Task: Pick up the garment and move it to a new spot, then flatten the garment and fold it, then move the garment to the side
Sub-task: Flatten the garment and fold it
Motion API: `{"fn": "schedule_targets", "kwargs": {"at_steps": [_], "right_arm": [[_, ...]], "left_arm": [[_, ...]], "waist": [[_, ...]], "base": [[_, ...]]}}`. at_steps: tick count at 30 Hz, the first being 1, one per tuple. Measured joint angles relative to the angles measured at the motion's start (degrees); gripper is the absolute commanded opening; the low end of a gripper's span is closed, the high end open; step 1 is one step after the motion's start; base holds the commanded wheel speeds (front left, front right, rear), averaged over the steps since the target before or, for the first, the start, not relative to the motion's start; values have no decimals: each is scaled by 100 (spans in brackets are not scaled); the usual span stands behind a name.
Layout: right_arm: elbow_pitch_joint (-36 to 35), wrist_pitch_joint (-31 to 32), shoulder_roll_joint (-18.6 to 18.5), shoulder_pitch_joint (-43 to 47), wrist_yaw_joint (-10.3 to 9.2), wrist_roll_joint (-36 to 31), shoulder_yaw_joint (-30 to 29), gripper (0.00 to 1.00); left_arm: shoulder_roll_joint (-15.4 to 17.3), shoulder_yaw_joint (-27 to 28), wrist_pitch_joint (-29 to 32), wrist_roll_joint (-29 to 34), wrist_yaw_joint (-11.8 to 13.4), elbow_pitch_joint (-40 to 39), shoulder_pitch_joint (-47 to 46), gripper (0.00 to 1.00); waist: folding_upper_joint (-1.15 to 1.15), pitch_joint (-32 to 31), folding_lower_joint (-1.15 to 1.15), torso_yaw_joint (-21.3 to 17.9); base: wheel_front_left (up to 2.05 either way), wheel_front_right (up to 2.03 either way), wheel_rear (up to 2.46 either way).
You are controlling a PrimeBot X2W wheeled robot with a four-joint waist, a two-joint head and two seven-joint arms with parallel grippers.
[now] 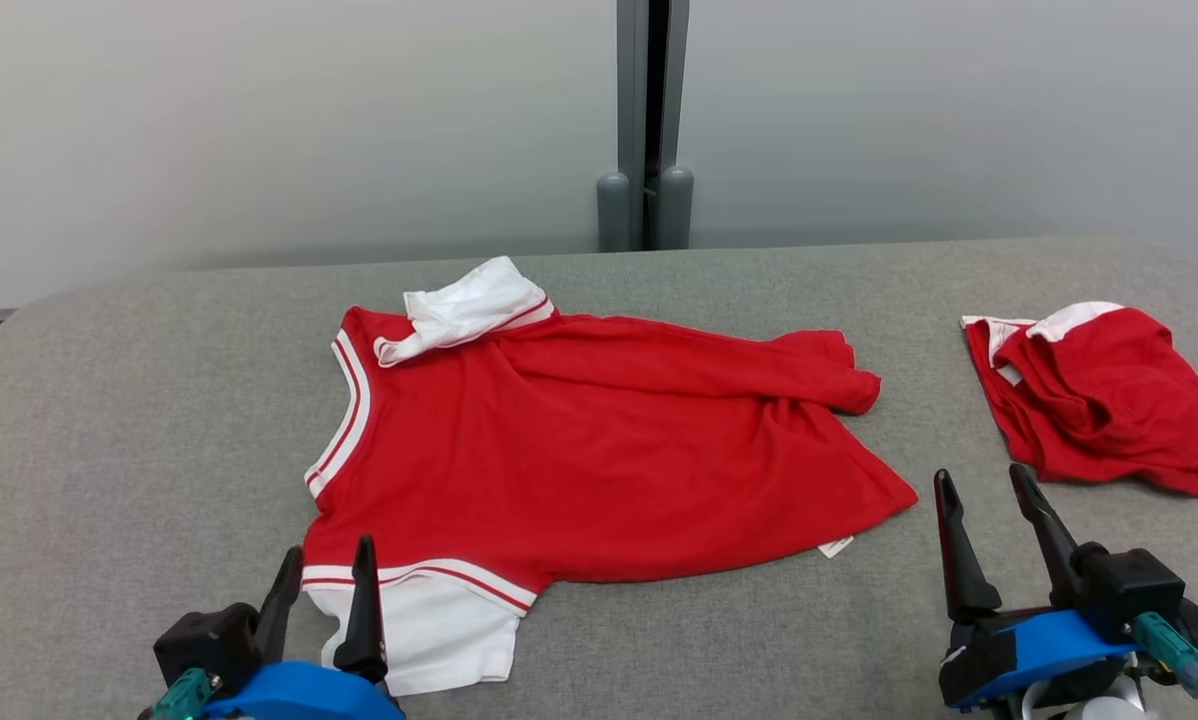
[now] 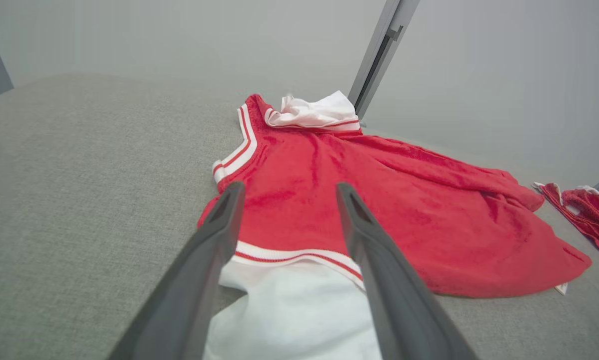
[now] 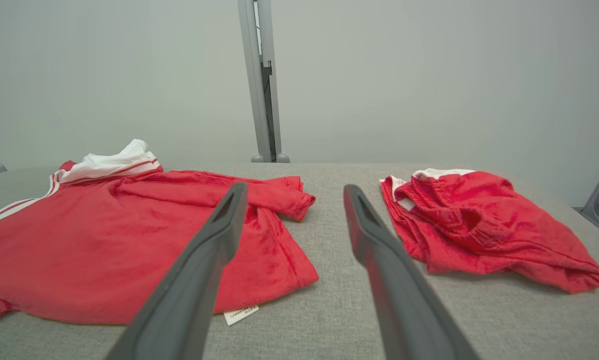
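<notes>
Shirt (image 1: 579, 450) lies mid-table (image 1: 109, 420), mostly spread out, collar toward the robot's left, hem toward its right. It is not flat: the far sleeve (image 1: 469, 305) is crumpled at the shoulder, and a long fold (image 1: 759, 370) runs along the far edge.

Left gripper (image 1: 329, 547) has its jaws wide and empty, hovering over the near sleeve (image 1: 429, 630), with the red-and-white trim between the fingers in the left wrist view. Right gripper (image 1: 981, 472) is also wide and empty, over bare table between the shirt's hem corner and a second red garment (image 1: 1099, 400).

Risks from here:
- The right gripper sits about as close to the second red garment as to the hem. A small drift to the robot's right probably snags the wrong item or drags both.
- A pinch on the near sleeve likely takes only the top layer. The body then sags and the shirt twists on lifting.
- A one-sided lift collapses the spread, so more flattening work follows.
- The long fold likely gets locked in if the shirt is dragged rather than lifted; the far sleeve could tuck under.
- The label (image 1: 836, 547) at the hem corner is a bad grab point, thin enough to slip.
- The table looks textured, so friction likely bunches the fabric on any slide.
</notes>
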Motion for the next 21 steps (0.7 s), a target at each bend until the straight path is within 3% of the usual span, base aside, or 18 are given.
{"fn": "schedule_targets", "kwargs": {"at_steps": [9, 21], "right_arm": [[-69, -1, 0, 2, 0, 110, 316, 100], [53, -9, 0, -10, 0, 180, 501, 100]], "left_arm": [[-188, -191, -525, 181, -199, 86, -120, 100], [-265, -108, -720, 179, -205, 389, -131, 100]], "waist": [[0, -174, 0, 18], [0, -181, 0, -13]], "base": [[0, 0, 0], [0, 0, 0]]}}
